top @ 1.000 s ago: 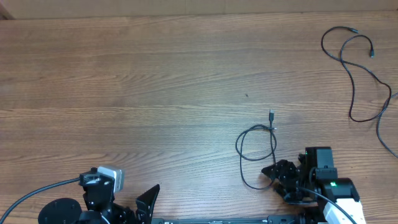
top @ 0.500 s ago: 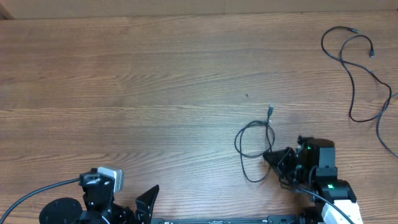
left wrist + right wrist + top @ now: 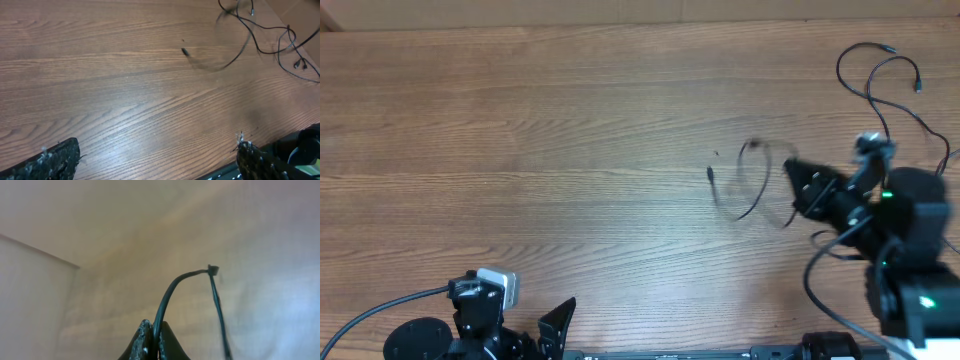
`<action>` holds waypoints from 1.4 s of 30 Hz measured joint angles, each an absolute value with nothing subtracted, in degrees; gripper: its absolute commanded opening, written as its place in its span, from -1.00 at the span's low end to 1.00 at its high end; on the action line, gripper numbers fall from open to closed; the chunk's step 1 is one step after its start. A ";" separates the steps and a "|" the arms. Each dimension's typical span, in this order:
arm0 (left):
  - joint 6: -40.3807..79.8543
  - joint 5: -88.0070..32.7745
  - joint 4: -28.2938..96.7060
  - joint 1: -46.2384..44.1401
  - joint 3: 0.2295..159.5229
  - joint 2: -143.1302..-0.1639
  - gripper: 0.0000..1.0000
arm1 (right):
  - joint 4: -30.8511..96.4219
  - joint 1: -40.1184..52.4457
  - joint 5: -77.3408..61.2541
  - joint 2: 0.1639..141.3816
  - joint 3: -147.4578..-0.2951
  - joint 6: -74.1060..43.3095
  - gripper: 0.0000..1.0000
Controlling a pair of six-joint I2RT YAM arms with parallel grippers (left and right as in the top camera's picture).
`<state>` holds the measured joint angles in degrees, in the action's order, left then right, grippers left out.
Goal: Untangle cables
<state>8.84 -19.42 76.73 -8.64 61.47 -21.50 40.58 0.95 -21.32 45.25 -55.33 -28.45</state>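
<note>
My right gripper (image 3: 792, 188) is lifted over the right half of the table and is shut on the shorter cable (image 3: 760, 200). That cable hangs from it as a blurred loop, its plug end (image 3: 711, 176) out to the left. In the right wrist view the thin black cable (image 3: 172, 290) rises from between the closed fingertips (image 3: 154, 341), bends sharply and drops away on the right. The longer cable (image 3: 839, 68) lies in loose curves at the far right corner, apart from the held one. My left gripper (image 3: 555, 325) sits at the near edge, open and empty, its fingers (image 3: 50, 160) wide apart.
The wooden table (image 3: 520, 150) fills the overhead view. Both arm bases and their thick black leads (image 3: 360, 320) sit along the near edge. The right arm's body (image 3: 910, 250) covers the near right part, and the table's far edge runs just behind the longer cable.
The right gripper shut on the shorter cable near the front edge, then lifted it away up and to the right. The cable left the table and now swings. The left arm stayed still.
</note>
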 measured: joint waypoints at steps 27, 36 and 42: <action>8.82 -19.42 76.73 -8.64 61.47 -21.50 0.99 | 37.52 0.95 -1.61 53.67 -77.95 -12.36 -0.92; 8.82 -19.42 76.73 -8.64 61.47 -21.50 0.99 | 34.33 0.95 0.99 71.75 -78.00 -7.64 -0.92; 8.82 -19.42 76.73 -8.64 61.47 -21.50 0.99 | 30.57 0.95 0.21 78.67 -78.00 -8.34 -0.92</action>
